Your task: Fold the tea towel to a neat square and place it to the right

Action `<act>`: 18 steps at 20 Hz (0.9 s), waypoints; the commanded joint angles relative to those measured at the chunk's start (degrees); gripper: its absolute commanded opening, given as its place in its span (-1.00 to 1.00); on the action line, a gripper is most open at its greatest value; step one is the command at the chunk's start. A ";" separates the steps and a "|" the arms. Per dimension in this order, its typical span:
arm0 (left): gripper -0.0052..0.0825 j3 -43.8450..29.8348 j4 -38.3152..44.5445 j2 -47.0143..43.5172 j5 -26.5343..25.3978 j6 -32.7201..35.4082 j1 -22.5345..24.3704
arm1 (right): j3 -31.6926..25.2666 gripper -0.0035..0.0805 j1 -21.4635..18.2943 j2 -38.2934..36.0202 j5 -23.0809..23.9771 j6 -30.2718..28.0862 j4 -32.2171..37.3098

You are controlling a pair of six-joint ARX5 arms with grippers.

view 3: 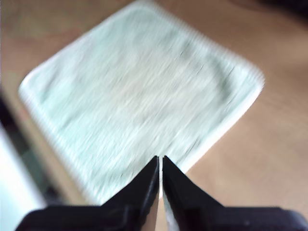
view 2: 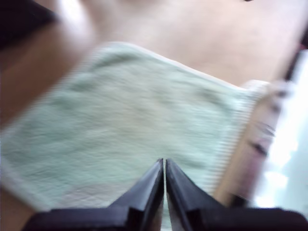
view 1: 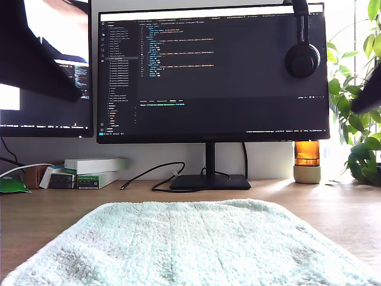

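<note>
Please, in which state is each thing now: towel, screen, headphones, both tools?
tea towel: lying flat, spread out, no fold visible.
my first tool: shut, holding nothing.
my second tool: shut, holding nothing.
big monitor: on, showing code.
headphones: hanging over the monitor's top edge.

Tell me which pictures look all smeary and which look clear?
Both wrist views are smeared by blur, so the tea towel looks streaky; the exterior view is sharp, though bright glare washes out its right edge near the plant.

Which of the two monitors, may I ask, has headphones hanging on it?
The centre monitor behind the tea towel; the other monitor, at the exterior view's left, has none.
</note>
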 commanded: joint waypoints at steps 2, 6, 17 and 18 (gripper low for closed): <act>-0.93 -1.42 -7.23 0.26 -1.29 0.35 -5.77 | -1.03 -0.94 3.72 -0.70 -1.40 -4.59 -2.49; -0.75 -1.42 -8.46 1.66 -3.74 10.56 -9.01 | -1.05 -0.89 8.52 2.78 -1.62 -12.44 -2.29; -0.16 -1.42 -9.40 15.72 -13.31 31.80 -9.01 | -1.05 -0.28 16.26 13.33 10.43 -24.68 3.58; -0.16 -1.42 -8.50 16.85 -14.51 32.83 -8.98 | -1.05 -0.28 16.26 13.51 10.49 -24.68 4.42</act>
